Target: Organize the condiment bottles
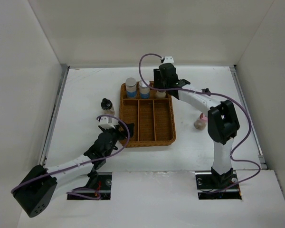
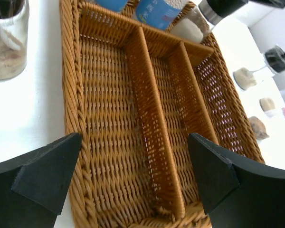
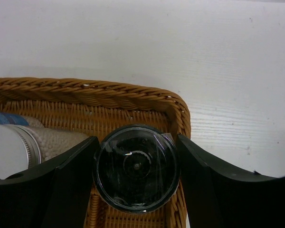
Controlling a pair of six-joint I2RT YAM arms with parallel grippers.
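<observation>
So, my right gripper [image 3: 136, 154] was clamped on a dark-lidded jar [image 3: 135, 171], one finger pressed against each side of the lid. It hung over the back right corner of the wicker tray [image 1: 149, 142]. From the wrist view I was looking straight down on the lid, so I couldn't tell whether the jar's base was touching the weave or not.

Just left of it, in the same back compartment that runs across the tray, two silver-capped bottles [image 1: 131, 87] [image 1: 145, 90] with blue labels stood side by side.

My left gripper [image 2: 133, 152] was spread wide and gripping nothing. It sat low at the near left corner of the tray and pointed along the long compartments, with only wicker showing between the fingers [image 2: 47, 175].

The other dark-lidded jar [image 1: 106, 105] stood upright on the table [image 1: 85, 85], left of the tray near its back corner and not touching it. It had pale beige powder inside.

Over on the right side of the tray, a pink-capped bottle [image 1: 201, 121] stood on the table, partly tucked behind my right arm [image 1: 222, 123]. The left wrist view also caught a few more little jars [image 2: 247, 77] out there past the tray's right rim. They were pretty blurry, so I couldn't say much about them.
</observation>
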